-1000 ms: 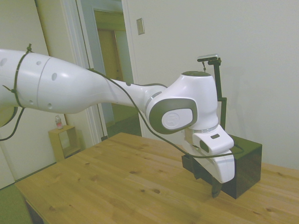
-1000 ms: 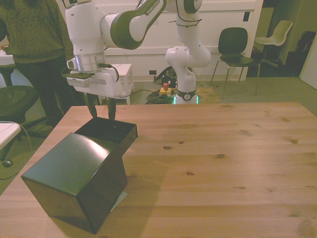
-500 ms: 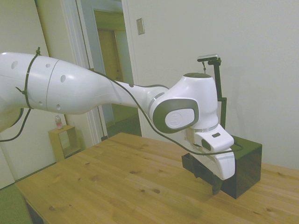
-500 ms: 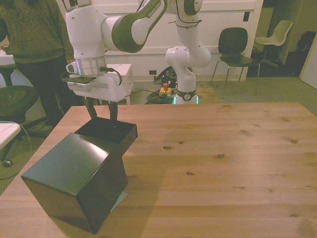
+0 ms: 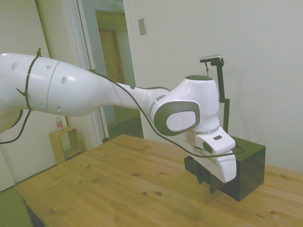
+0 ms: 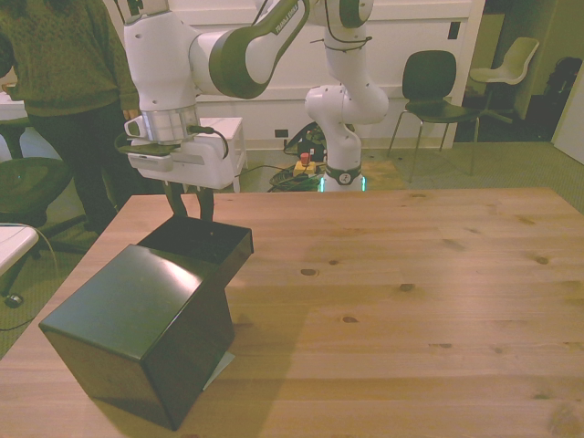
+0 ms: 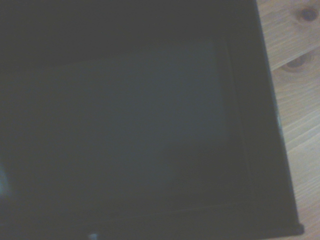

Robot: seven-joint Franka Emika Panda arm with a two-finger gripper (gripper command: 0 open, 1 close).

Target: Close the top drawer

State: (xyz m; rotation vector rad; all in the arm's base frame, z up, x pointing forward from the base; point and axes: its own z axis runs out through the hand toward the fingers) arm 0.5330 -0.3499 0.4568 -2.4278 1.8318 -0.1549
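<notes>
A small black cube cabinet [image 6: 137,324] stands on the wooden table at the front view's left, and at the right in the side view [image 5: 250,163]. Its top drawer [image 6: 197,240] is pulled out, away from the front camera, its dark inside open to view. In the side view the top drawer [image 5: 190,163] pokes out leftward past the hand. My gripper [image 6: 191,208] hangs open just above the drawer's far end, fingers pointing down, holding nothing; the side view also shows the gripper [image 5: 209,185]. The wrist view looks down into the drawer [image 7: 125,125]. The knob is hidden.
Bare wooden table [image 6: 411,274] stretches to the front view's right. A person [image 6: 55,73] stands off the table's far left corner beside a dark office chair [image 6: 23,196]. My own white base [image 6: 339,100] and a black chair [image 6: 431,87] stand beyond.
The hand has kept about the same height above the drawer's end and edged toward the front view's right. The drawer stays pulled out as before.
</notes>
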